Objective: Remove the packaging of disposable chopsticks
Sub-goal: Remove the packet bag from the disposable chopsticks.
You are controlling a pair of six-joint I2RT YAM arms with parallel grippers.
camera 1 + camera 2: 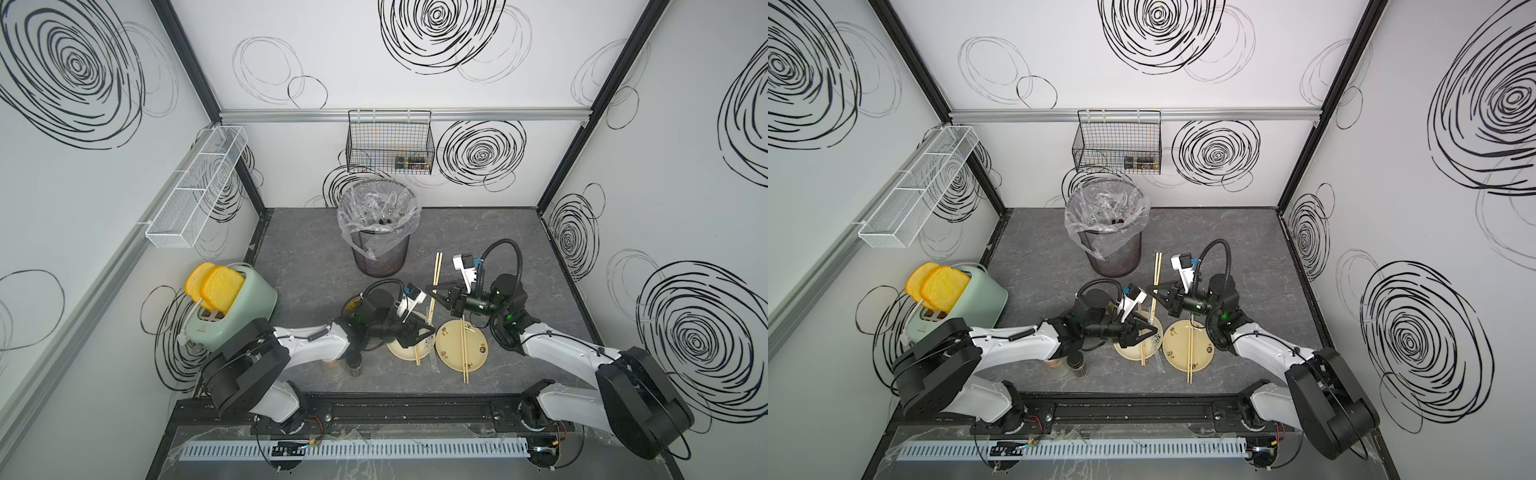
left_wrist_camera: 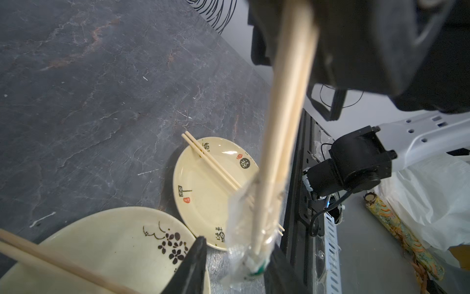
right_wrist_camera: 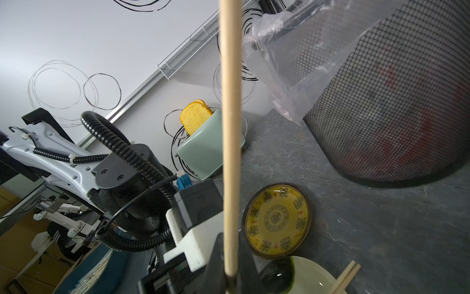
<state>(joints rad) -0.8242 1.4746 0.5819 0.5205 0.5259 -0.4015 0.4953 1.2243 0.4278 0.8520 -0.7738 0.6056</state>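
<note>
a clear sleeve [image 2: 239,221] hangs bunched on the low end of a pair of chopsticks [image 2: 284,127], most of the wood already bare. the right gripper [image 1: 435,292] is clamped on the bare sticks partway up and holds them tilted in the air, likely to anchor the wood while the plastic is drawn off the free end. below that hand, the left gripper [image 2: 237,244] straddles the sleeve's tip. its jaws stand apart, one finger [image 2: 277,269] against the plastic and the other a little short of it, so no pinch is made yet.

in both top views the right arm folds at the elbow and turns its wrist across toward the left arm. the left arm folds at the elbow too and reaches low, its hand pointing right and slightly to the front.

beneath the left hand sits a flowered plate [image 2: 114,241] bearing a bare pair [image 2: 38,254]. just beyond its fingers a second plate [image 2: 203,203] carries another bare pair [image 2: 216,168]. those two look finished, and this pair seems the last. the bin [image 1: 386,257] stands well beyond both hands, apparently waiting for the sleeve.
</note>
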